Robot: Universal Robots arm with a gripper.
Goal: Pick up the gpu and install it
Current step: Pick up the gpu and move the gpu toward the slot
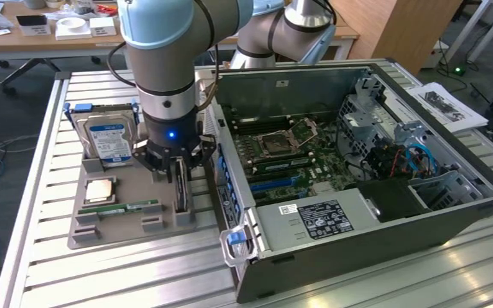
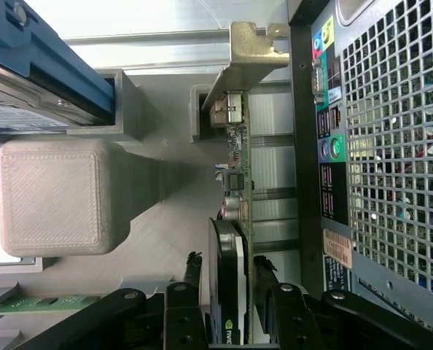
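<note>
The gpu (image 1: 180, 199) stands on edge in a slot of the grey holder tray (image 1: 126, 234), close beside the open computer case (image 1: 358, 160). My gripper (image 1: 178, 168) hangs straight over it, open. In the wrist view the gpu (image 2: 229, 255) runs between my black fingers (image 2: 193, 271), one on each side, with small gaps to the card. Its silvery end bracket (image 2: 249, 51) sits at the far end in a grey slot. The gripper (image 2: 227, 281) holds nothing.
A hard drive (image 1: 110, 138) with a blue-white label stands in the tray's back slot. A cpu (image 1: 99, 190) lies flat on the tray, and a green memory stick (image 1: 131, 207) stands on edge there. The case's perforated rear panel (image 2: 391, 146) is close beside the card.
</note>
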